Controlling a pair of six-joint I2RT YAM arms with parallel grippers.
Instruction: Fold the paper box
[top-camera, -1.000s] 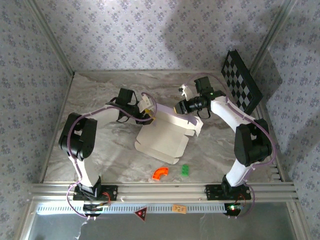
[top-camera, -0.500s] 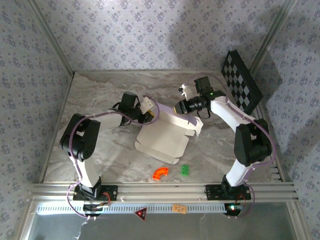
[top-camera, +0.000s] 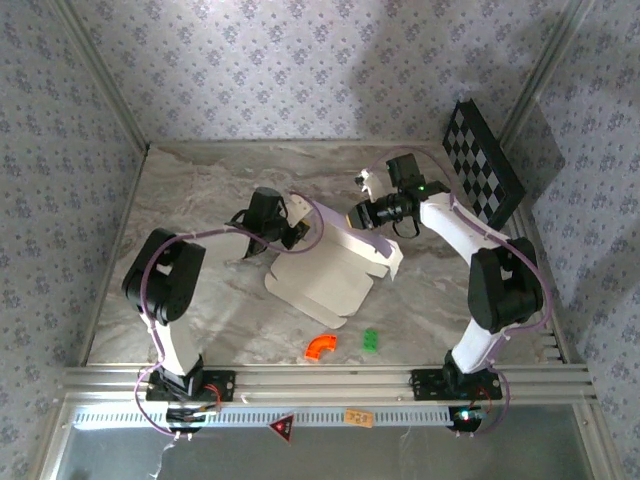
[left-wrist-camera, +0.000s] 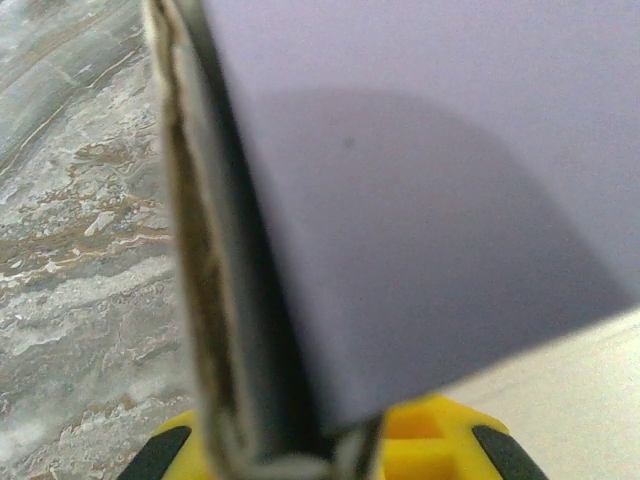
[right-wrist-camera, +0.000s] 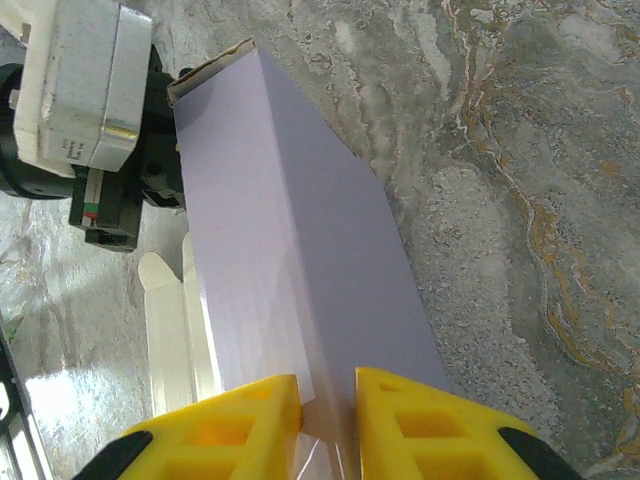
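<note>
**Folding partly done: one wall up, the rest flat**

I see the paper box (top-camera: 325, 275) mid-way across the table (top-camera: 200, 190), base flat and rear wall raised. The near flaps lie unfolded, so I judge most folding is left. My left gripper (left-wrist-camera: 320, 455) pinches that wall's left end. My right gripper (right-wrist-camera: 328, 400) is at about the wall's middle, jaws nearly together.

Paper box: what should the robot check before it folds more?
1. The left gripper pinches a flap of the paper box: ok.
2. The right gripper pinches the raised folded edge: ok.
3. The box bottom lies on the table: ok.
4. The orange piece and the green piece lie apart from the box: ok.
5. The box is all folded: not ok.
6. The tabs line up: cannot tell.
</note>
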